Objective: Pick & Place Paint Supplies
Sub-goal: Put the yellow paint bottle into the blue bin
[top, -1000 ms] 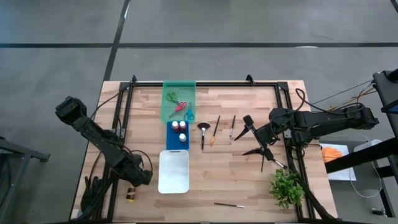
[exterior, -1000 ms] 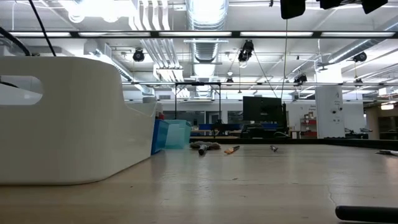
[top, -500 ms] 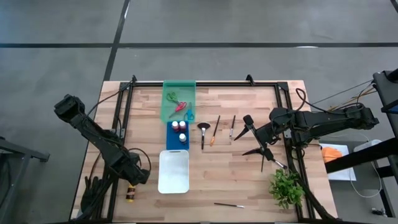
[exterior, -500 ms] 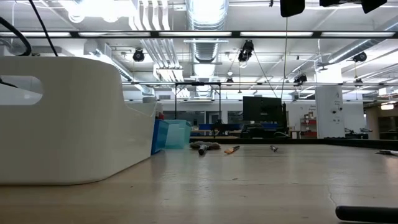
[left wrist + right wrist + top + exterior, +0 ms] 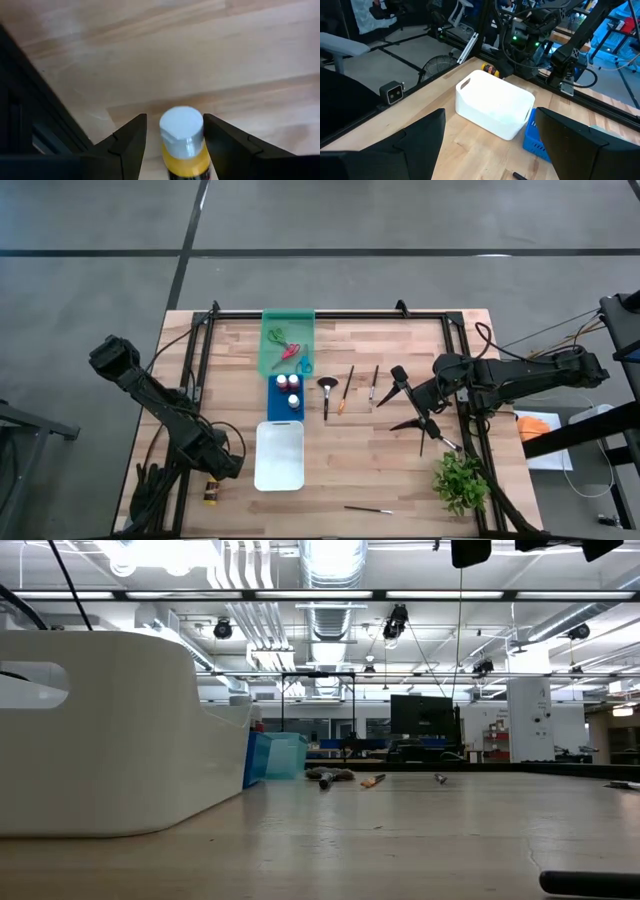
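A paint bottle (image 5: 184,145) with a white cap and yellow band sits on the wood by the table's near left corner; in the high view the bottle (image 5: 210,492) shows just beyond my left gripper (image 5: 222,464). My left gripper (image 5: 175,118) is open, one finger on either side of the cap with a gap on the left side only. My right gripper (image 5: 403,400) hangs open above the table's right half, touching nothing. Three brushes (image 5: 346,390) lie flat mid-table, and another brush (image 5: 368,509) lies near the near edge. Three bottles (image 5: 288,383) stand in the blue tray, and scissors (image 5: 288,350) lie in the green tray.
Green tray (image 5: 270,330), blue tray (image 5: 272,408) and white tray (image 5: 279,470) form a row left of centre. A leafy plant (image 5: 460,480) stands at the near right corner. A black frame rail (image 5: 30,115) runs close beside the bottle. Bare wood lies between the white tray and the plant.
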